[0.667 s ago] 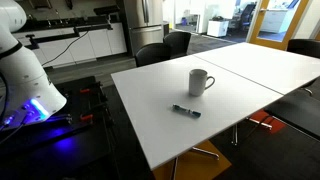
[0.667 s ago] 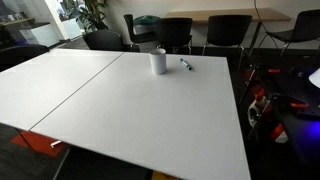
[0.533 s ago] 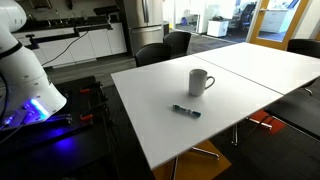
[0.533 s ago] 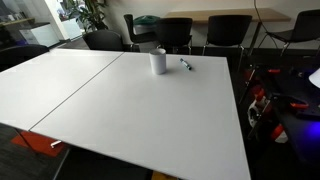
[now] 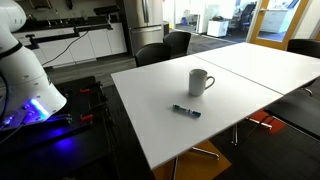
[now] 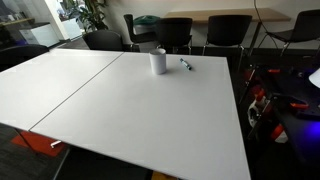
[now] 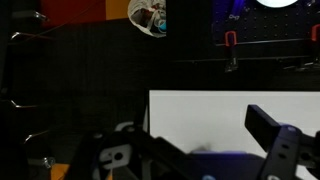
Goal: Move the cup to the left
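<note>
Two gripper (image 7: 190, 145) fingers (image 7: 272, 135) stand wide apart in the wrist view, holding nothing, while the cup (image 5: 200, 82) sits upright on the white table (image 5: 150, 120) near a blue marker (image 5: 186, 110), away from them.

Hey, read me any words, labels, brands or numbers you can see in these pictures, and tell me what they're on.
No text can be read in any view.
The cup: plain white, no print visible.
The marker: any label is too small to read.
The round colourful object in the wrist view: too blurred to read.
</note>
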Controlling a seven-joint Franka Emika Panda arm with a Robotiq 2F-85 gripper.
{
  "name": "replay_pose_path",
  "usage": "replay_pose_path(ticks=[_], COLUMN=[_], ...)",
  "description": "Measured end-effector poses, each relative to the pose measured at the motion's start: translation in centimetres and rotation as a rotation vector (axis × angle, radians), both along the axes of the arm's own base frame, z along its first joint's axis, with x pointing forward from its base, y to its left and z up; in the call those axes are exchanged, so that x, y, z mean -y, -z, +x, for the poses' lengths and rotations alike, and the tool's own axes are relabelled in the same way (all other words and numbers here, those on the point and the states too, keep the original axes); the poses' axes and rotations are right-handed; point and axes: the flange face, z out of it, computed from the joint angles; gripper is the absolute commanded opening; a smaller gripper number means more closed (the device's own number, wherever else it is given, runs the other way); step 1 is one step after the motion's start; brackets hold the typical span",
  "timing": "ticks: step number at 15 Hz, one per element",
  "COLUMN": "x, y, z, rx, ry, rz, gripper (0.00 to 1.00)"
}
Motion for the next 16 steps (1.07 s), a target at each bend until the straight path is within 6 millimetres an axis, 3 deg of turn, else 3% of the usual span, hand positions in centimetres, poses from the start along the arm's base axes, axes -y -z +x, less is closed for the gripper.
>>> replay_pose_path(ticks=[4, 8, 12, 16], x=[-1.6, -3.8, -5.9, -8.0], y=[0.0, 0.8, 3.2, 6.9], z=[1.4, 4.2, 7.2, 9.7], rx=[0.048, 0.157, 0.274, 0.366], ry=[-0.06, -0.141, -0.201, -0.236], rz=[-0.003, 0.014, 0.056, 0.086], gripper=[1.0, 1.0, 1.0, 1.0])
